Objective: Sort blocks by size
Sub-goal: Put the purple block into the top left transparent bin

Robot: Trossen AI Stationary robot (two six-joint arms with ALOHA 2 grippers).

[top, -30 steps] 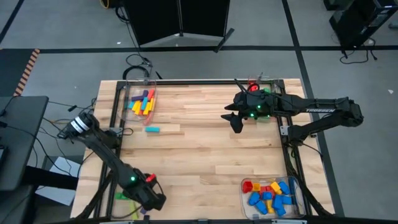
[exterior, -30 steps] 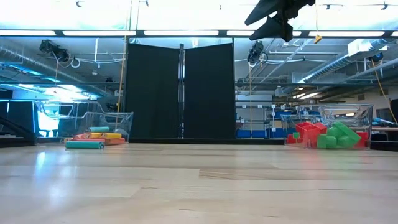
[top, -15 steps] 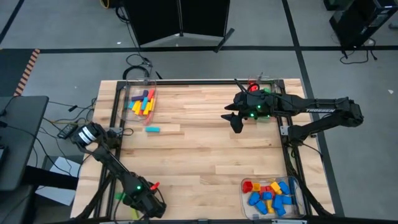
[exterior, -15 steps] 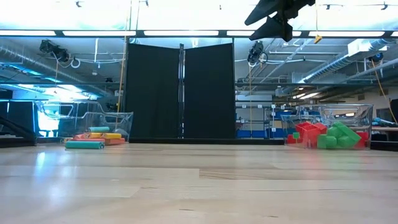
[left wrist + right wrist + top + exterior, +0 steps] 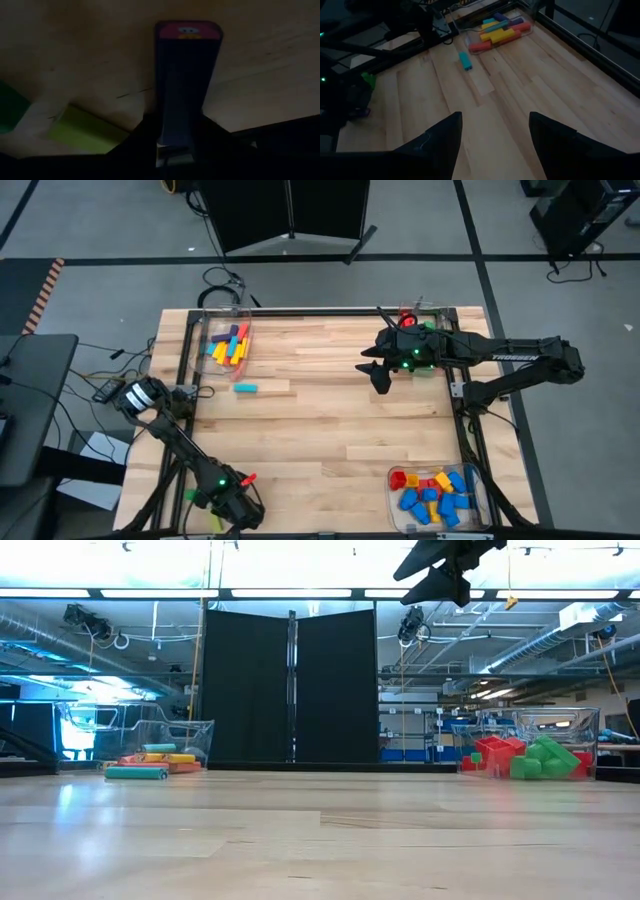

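Observation:
My left gripper (image 5: 237,512) is low over the table's near left corner, shut on a dark, purple-looking bar block (image 5: 182,85) whose free end (image 5: 187,30) shows reddish. A green block (image 5: 10,107) and a yellow-green block (image 5: 85,132) lie on the wood beside it. A teal block (image 5: 245,388) lies flat on the table at the far left. My right gripper (image 5: 495,145) hangs open and high over the far right of the table, holding nothing. My left gripper has the bar block between its two fingers (image 5: 145,137), at the bar's end nearest the wrist (image 5: 180,142). The fingers come steeply from above, and the bar runs on from them along their line. Whether it rests on the wood, I cannot tell.
A clear bin of long bars (image 5: 228,345) stands at the far left. A bin of red and green blocks (image 5: 530,755) stands at the far right, under the right arm. A bin of blue, red and yellow blocks (image 5: 435,492) stands at the near right. Bare wood lies between them.
My left gripper has sunk and gone a little toward the table's near edge at the left corner, mostly in the first half second. The right arm has kept still.

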